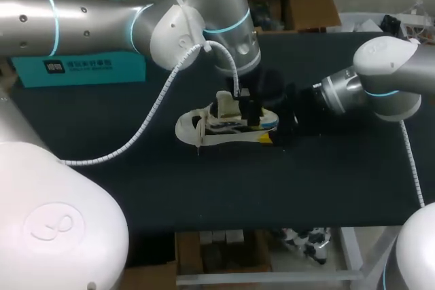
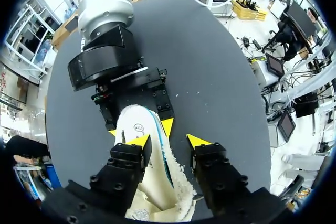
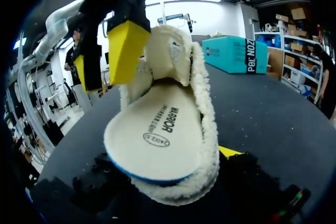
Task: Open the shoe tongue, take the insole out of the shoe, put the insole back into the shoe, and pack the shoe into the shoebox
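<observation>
Shoe [image 1: 204, 130]: cream, fleece-lined, lying near middle of black table [image 1: 136, 188]. Insole [image 3: 157, 135] inside, but its heel end raised out of the bed, lying over the rim on one side. Right gripper [image 2: 139, 129] at one end of shoe, a yellow tip on each side, both against it: clamped on shoe. Left gripper [image 2: 169, 141] directly above shoe's middle, pointing down. Jaws fairly wide, one fingertip [image 2: 137, 141] over the insole, the other [image 2: 200, 141] off to the side above bare table, gripping nothing. Tongue [image 3: 170, 51] standing up, just beside the nearer left fingertip; contact unclear. Teal box [image 1: 75, 69] at far left table edge, well apart from shoe.
</observation>
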